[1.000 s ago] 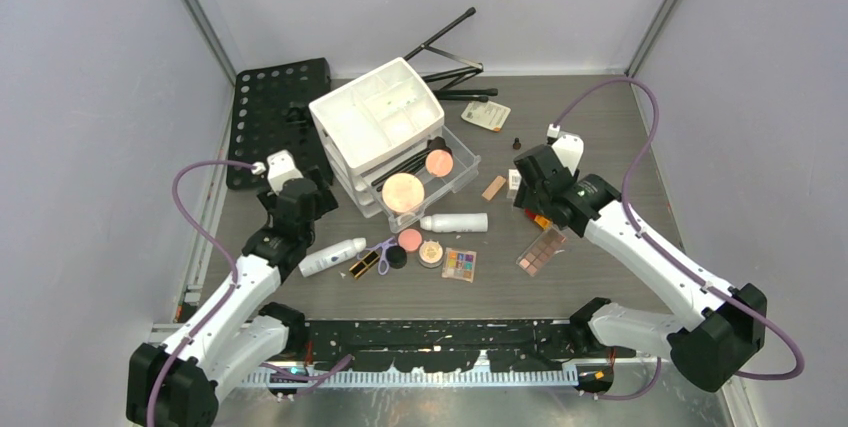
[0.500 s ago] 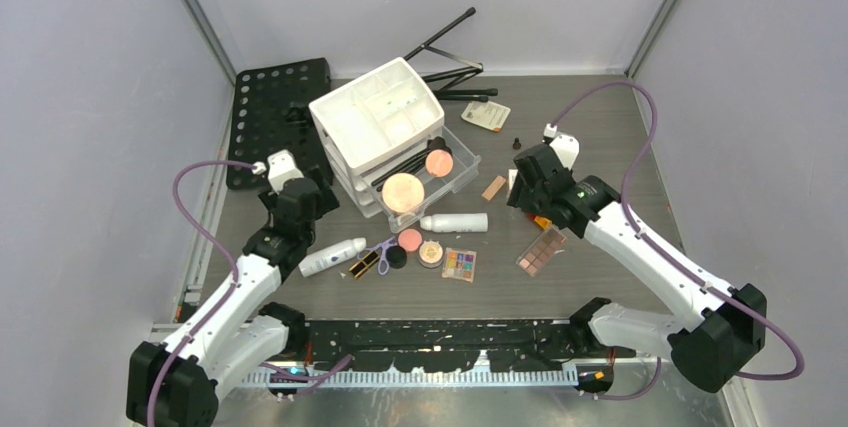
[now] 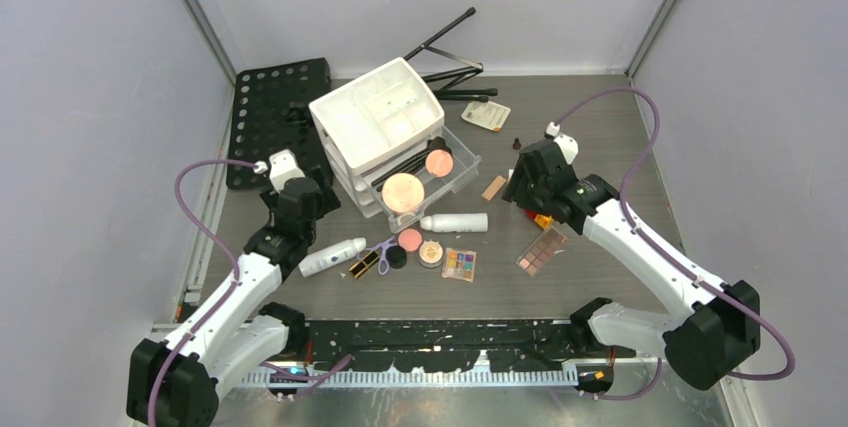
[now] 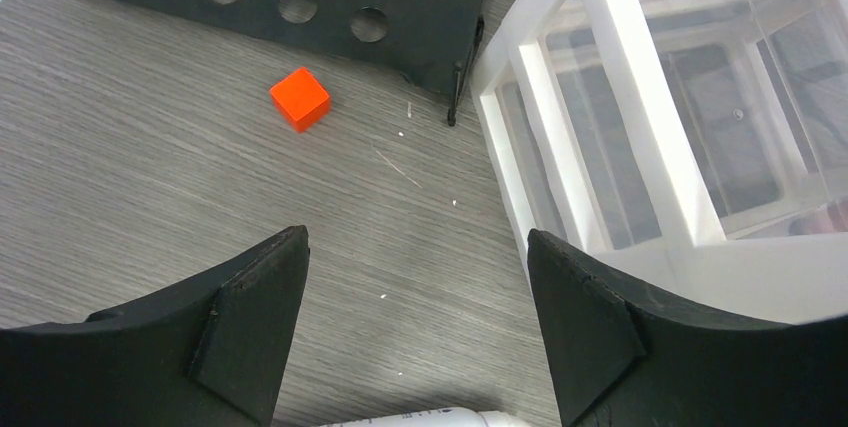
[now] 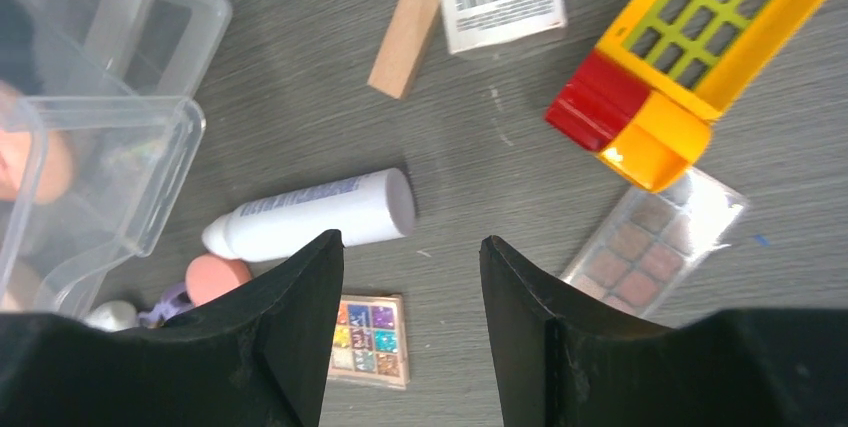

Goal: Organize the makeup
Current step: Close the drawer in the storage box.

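right hand edged leftward, left hand unmoved

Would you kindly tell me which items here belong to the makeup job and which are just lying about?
Job: white bottle, second white bottle, multicolour eyeshadow palette, brown palette, peach compact, lipstick, white drawer organizer.
Lying about: red-and-yellow block, tan wooden block, orange cube, black perforated board.

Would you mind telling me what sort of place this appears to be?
Most likely a robotics lab test cell rather than a home: plain grey panel walls enclose a grey wood-grain table, and a white-and-black left robot arm and right robot arm are bolted at its near edge.
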